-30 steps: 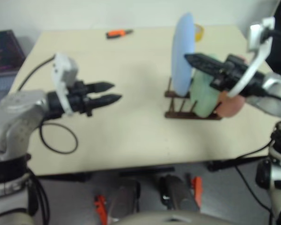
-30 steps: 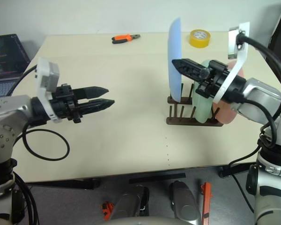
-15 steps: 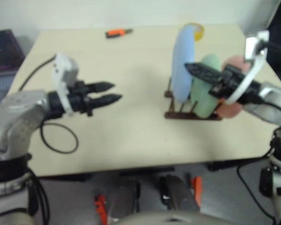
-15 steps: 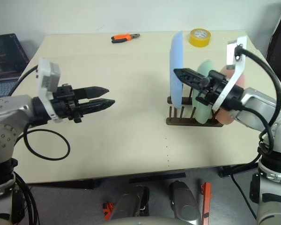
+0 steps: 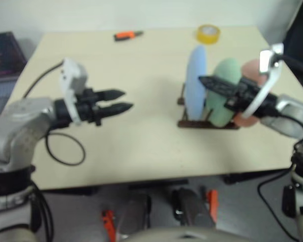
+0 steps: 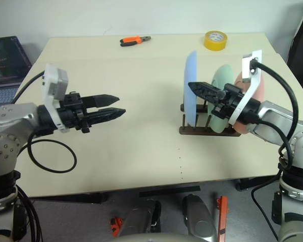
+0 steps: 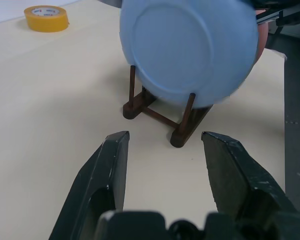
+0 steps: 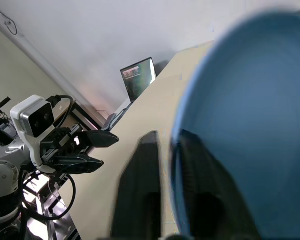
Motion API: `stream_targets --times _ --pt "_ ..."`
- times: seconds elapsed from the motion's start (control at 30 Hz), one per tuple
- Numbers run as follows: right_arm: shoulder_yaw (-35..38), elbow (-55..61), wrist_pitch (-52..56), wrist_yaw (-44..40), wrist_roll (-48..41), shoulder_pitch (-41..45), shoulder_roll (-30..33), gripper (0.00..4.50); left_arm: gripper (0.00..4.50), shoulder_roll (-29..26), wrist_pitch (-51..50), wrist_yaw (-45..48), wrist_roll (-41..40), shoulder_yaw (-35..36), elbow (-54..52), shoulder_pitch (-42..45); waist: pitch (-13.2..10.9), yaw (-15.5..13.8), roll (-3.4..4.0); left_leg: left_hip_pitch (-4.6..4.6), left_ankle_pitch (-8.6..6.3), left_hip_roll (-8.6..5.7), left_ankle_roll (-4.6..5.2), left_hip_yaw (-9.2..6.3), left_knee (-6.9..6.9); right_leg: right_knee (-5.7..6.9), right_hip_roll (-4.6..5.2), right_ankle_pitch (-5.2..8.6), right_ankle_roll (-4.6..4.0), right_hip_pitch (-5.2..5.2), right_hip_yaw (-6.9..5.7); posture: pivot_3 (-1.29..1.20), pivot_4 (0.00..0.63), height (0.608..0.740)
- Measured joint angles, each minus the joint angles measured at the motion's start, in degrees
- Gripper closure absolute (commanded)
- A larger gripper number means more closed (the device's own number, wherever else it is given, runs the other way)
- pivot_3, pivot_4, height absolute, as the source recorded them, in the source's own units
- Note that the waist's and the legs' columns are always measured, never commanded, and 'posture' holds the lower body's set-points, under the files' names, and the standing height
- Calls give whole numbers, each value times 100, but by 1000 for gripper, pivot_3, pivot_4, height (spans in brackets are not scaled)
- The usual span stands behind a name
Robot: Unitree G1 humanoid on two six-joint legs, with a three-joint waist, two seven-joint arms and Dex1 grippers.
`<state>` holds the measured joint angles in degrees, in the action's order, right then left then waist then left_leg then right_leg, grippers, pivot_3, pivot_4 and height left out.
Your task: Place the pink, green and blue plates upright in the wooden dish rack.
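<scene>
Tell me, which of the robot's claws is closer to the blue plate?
The right. The right gripper has its fingers astride the blue plate's rim in the rack, while the left gripper hovers well away across the table.

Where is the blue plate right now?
The blue plate stands upright in the wooden dish rack on the table's right half, leftmost beside the green plate, its rim between the right gripper's fingers.
</scene>
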<state>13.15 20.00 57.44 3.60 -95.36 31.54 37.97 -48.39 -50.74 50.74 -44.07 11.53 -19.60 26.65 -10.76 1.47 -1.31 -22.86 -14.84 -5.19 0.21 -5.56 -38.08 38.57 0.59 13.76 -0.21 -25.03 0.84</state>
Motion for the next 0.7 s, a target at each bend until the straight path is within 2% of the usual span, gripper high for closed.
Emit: stream_targets --times 0.07,0.23,0.33,0.43,0.57,0.7 --pt "0 1 -2 -49 6 0 44 2102 1962 0 1 0 0 0 2 0 0 0 0 0 0 0 0 0 0 0 0 0 0 0 0 0 150 740" --pt "2 27 -22 -252 275 156 325 2102 1962 0 3 1 1 -1 16 17 0 0 0 1 0 0 0 2 0 0 0 0 0 0 0 0 150 740" --pt "6 42 -30 -586 693 420 715 2102 1962 0 4 4 2 -6 39 71 0 -6 0 0 0 0 1 0 0 -2 0 0 0 1 -2 0 150 740" --pt "-7 -4 -32 -1168 1395 672 1274 2102 1962 -1 11 7 11 -7 75 107 0 -16 0 0 0 0 1 2 2 -7 0 0 1 2 -2 0 150 740" --pt "-222 -226 -129 -1970 2360 1089 1638 2102 1962 -2 20 15 26 -13 118 124 0 -8 0 1 0 0 1 4 2 -5 0 0 0 1 -1 0 150 740" --pt "-553 -559 -436 -3145 3383 1340 2148 2102 1962 -69 23 46 29 -12 118 118 -1 -24 -1 -1 0 0 1 3 3 -11 0 0 1 2 -2 0 150 740"
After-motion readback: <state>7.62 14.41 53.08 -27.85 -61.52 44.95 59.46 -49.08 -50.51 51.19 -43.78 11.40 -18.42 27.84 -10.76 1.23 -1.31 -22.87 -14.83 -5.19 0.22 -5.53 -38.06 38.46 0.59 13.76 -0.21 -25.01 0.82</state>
